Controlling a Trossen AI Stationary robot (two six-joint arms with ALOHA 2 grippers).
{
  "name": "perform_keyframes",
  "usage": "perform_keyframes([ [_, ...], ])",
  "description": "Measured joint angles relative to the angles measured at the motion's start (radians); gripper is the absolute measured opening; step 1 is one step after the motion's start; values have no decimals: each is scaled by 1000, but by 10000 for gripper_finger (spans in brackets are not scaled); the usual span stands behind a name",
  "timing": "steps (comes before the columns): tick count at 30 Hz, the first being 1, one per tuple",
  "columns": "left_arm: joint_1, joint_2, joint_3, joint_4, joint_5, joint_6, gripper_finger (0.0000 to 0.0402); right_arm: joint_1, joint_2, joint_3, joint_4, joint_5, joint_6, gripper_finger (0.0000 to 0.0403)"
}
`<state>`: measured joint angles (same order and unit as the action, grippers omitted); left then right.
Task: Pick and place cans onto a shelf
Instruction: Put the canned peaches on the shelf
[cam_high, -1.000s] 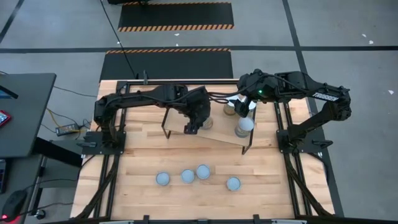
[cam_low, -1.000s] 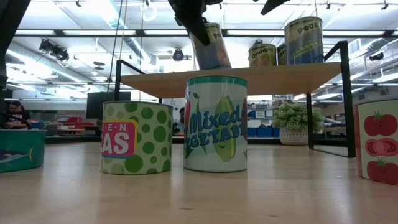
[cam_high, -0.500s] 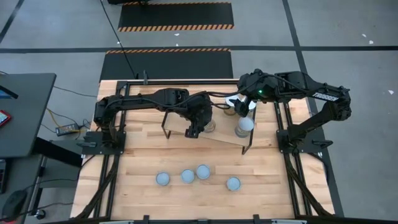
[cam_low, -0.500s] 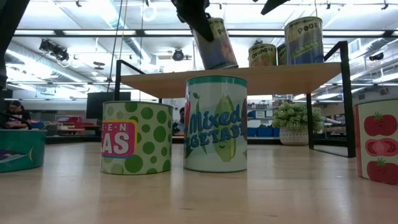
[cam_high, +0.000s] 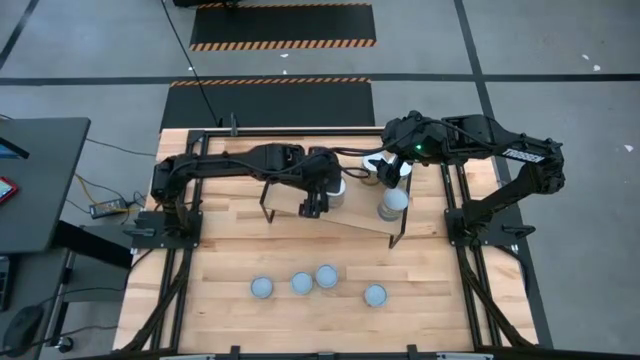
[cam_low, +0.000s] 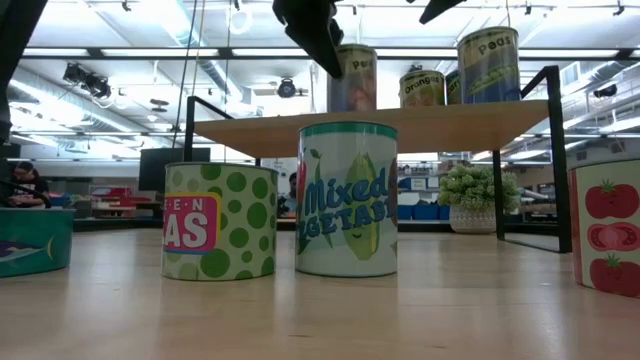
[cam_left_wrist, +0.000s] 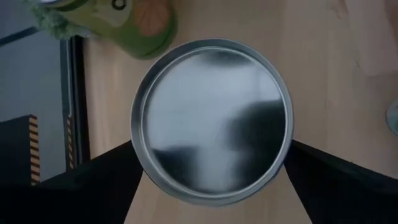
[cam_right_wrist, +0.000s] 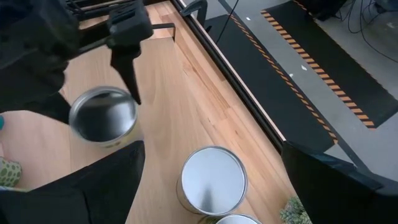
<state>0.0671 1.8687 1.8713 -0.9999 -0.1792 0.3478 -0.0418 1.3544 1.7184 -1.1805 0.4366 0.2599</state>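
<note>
The left hand (cam_high: 318, 196) hovers over the shelf (cam_high: 350, 215), its fingers (cam_left_wrist: 93, 186) spread wide on either side of a silver-topped can (cam_left_wrist: 211, 121) that stands upright on the board. In the left wrist view the fingers reach the can's rim at both sides, but whether they press on it cannot be told. In the low view the same can (cam_low: 352, 78) sits flat on the shelf with the dark hand just above and beside it.

The right hand (cam_high: 385, 165) waits above the back of the shelf, its fingers wide apart and holding nothing. Below it stands an Oranges can (cam_low: 422, 88), and a Peas can (cam_low: 489, 64) stands near the shelf's right end.

On the worktop (cam_high: 220, 260) in front of the shelf, four more cans stand in a loose row: a green-dotted peas can (cam_low: 220, 220), a Mixed Vegetables can (cam_low: 347, 198), a tomato can (cam_low: 605, 228) and a teal can (cam_low: 35, 240).
</note>
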Motion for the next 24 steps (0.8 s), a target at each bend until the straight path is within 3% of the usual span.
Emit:
perform_keyframes([
  [15,17,-71,0,-73,21,4,385,0,-1,0,7,15,0,385],
  [18,38,-69,0,-108,-21,3,385,0,-1,0,16,15,0,385],
  [24,72,-58,0,-14,20,-60,385,0,-1,0,39,15,0,385],
])
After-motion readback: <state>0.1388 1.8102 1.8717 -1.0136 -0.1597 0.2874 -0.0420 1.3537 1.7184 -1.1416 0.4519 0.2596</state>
